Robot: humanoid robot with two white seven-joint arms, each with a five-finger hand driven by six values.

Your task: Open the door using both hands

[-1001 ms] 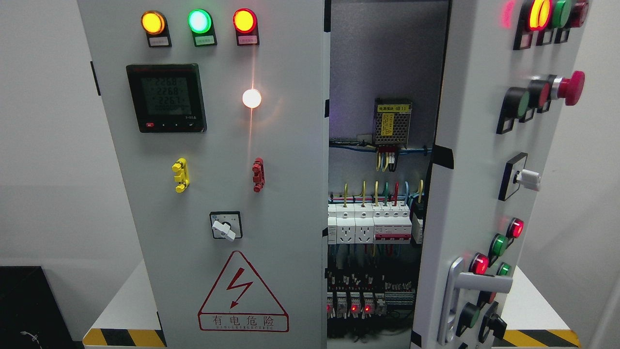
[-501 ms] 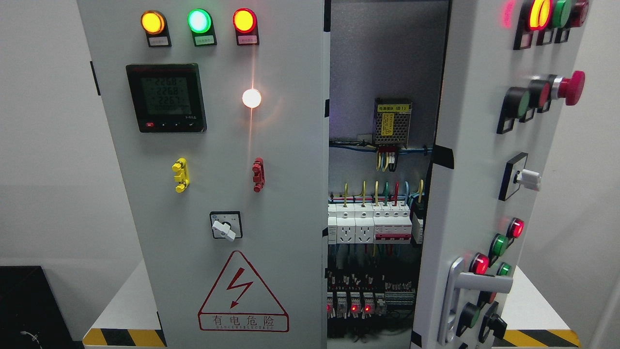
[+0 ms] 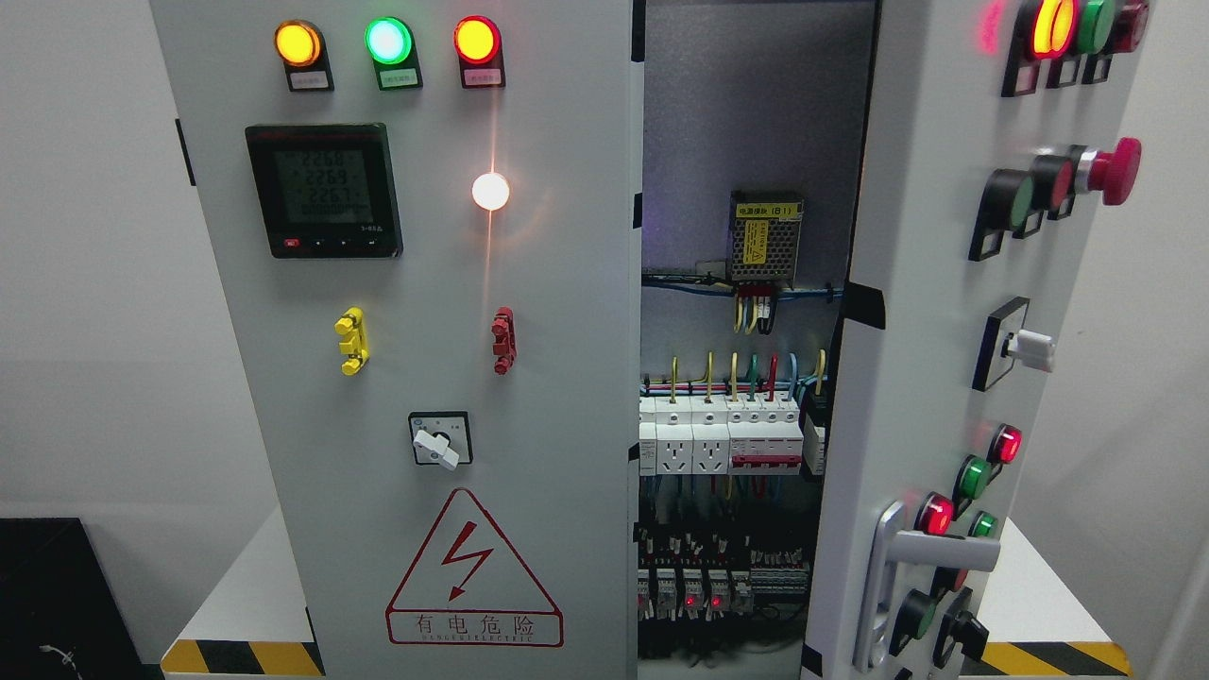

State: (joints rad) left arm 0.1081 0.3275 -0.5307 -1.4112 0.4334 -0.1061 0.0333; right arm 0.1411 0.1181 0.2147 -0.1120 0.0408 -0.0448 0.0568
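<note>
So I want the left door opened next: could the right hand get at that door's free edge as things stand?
Probably yes: the grey left door's free edge borders the open gap, nothing blocks it, but neither hand is in view.

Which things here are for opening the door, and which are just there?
For the job:
- right door, swung open
- its silver handle
- left door, shut

Just there:
- three round lights
- number screen
- warning triangle
- wires and switches inside
- red mushroom button

No robot hand is in view.
</note>
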